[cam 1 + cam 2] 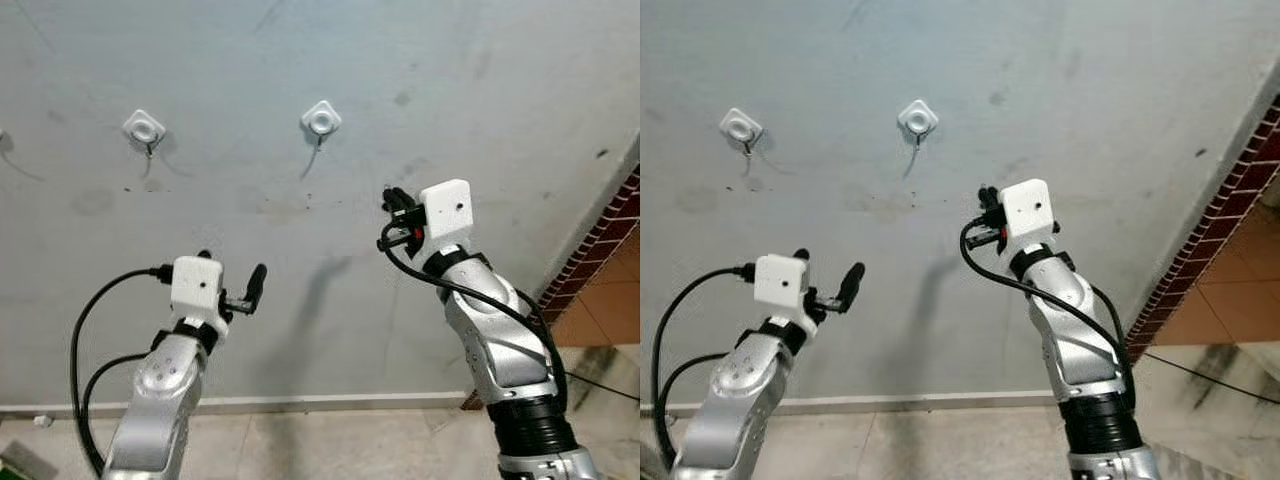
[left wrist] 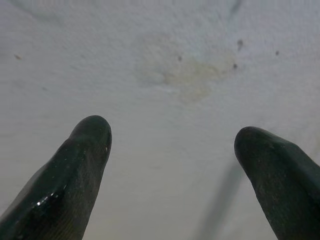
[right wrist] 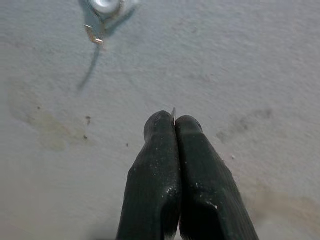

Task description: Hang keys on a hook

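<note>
Hooks on grey wall, right hand pinched on metal sliver, left hand wide open, empty.

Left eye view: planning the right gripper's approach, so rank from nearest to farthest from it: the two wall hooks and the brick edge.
From the right gripper:
1. Right hook, up-left.
2. Brick edge, far right.
3. Left hook, farthest left.
</note>
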You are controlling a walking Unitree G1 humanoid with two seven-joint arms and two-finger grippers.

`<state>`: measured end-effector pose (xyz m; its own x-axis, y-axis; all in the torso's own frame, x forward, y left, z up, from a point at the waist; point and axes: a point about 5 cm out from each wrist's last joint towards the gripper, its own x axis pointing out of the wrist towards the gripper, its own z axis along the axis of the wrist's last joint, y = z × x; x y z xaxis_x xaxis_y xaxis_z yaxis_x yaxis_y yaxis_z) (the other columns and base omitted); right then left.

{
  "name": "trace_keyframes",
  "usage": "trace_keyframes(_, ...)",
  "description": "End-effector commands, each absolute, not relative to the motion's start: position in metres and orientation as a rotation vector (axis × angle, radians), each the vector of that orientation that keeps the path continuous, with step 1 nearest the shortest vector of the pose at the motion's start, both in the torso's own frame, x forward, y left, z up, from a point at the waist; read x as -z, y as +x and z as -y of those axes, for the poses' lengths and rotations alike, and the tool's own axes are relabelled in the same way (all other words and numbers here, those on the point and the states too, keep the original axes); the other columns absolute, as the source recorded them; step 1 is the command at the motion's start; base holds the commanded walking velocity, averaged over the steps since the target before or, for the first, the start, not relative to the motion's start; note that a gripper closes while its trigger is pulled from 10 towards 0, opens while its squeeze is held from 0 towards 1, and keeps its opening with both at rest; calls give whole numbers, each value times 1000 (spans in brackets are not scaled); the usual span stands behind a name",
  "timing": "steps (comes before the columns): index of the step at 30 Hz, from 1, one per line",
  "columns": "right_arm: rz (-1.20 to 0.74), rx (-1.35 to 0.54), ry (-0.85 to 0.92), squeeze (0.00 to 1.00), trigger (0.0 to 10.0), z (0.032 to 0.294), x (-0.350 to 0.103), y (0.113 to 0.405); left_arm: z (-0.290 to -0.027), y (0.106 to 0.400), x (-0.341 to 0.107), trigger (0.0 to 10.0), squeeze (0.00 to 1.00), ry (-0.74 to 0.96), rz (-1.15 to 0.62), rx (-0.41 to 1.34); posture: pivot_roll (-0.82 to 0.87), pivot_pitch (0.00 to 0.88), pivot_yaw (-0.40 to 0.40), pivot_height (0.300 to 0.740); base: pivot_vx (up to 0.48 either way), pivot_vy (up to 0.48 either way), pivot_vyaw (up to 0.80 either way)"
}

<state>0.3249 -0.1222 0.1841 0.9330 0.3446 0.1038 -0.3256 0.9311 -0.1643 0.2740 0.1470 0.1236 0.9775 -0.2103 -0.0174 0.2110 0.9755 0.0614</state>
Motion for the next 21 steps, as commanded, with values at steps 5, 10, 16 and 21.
trace_keyframes(5,165,-360,-157,0,10000,117,-192,324,-151,273,-122,10000,0,64,-17,202,-29,0,51,740,0,0,800)
trace_keyframes(10,161,-367,-153,0,10000,116,-192,326,-148,270,-123,10000,0,73,-7,215,-3,0,28,740,0,0,800)
trace_keyframes(16,185,-386,-152,0,10000,114,-202,335,-141,264,-126,10000,0,43,20,287,10,0,10,740,0,0,540)
trace_keyframes(21,215,-374,-142,0,10000,117,-213,342,-130,259,-132,10000,0,11,50,390,14,0,6,740,0,0,0)
